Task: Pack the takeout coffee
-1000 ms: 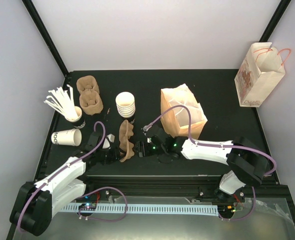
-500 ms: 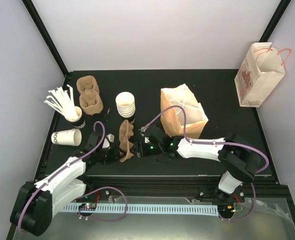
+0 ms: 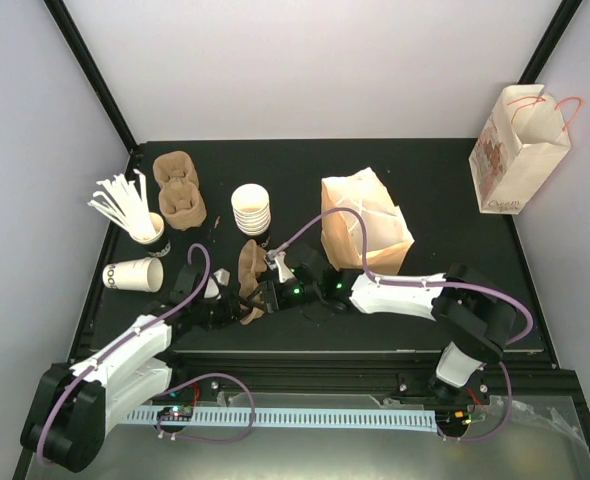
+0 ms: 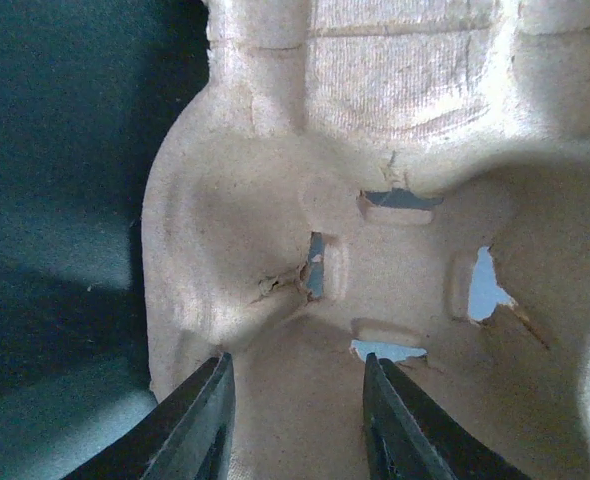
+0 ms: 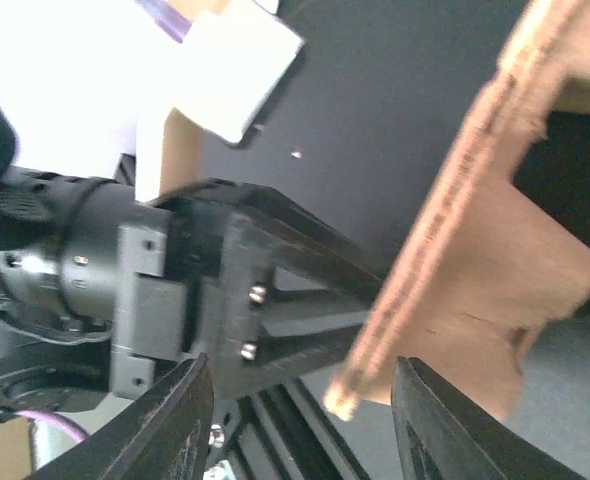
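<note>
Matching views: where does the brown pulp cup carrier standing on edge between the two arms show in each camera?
Top external: the carrier is left of centre, low in the picture, in front of the stacked cups.
Left wrist: the carrier fills most of the frame, face on.
Right wrist: the carrier runs down the right side, edge on.
Shared landmark: the left gripper, open at the carrier's face; its fingers show in its own view, its black body in the right wrist view.

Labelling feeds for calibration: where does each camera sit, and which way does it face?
Top external: above, behind the bases, looking down on the table; both arms show.
Left wrist: on the left arm, facing the pulp carrier; left end effector shows.
Right wrist: on the right arm, facing the left arm; right end effector straddles the carrier's edge.
All three share the carrier.
</note>
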Action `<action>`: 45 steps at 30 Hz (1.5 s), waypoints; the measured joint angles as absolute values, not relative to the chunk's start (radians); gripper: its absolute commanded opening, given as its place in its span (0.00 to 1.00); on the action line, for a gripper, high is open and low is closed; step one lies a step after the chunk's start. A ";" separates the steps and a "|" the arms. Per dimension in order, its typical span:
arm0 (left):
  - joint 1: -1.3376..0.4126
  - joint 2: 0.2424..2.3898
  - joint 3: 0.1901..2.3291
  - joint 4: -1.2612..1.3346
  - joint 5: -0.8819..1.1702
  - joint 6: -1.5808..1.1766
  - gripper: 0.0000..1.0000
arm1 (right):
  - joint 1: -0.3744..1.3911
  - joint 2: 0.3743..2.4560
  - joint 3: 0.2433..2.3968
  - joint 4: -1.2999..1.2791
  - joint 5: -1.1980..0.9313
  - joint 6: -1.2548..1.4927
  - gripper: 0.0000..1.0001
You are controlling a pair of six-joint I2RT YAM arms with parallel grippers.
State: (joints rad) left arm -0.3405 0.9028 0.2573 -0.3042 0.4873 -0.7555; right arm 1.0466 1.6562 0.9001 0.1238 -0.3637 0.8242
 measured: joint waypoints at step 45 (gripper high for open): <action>-0.303 0.902 0.220 -0.222 0.598 -0.763 0.34 | 1.047 1.649 0.957 -0.105 -0.202 0.738 0.42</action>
State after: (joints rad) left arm -0.3035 0.9024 0.2203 -0.2218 0.5983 -0.7628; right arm 1.0466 1.6489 0.9565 -0.1051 -0.2024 0.7383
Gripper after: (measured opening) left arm 0.345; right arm 0.433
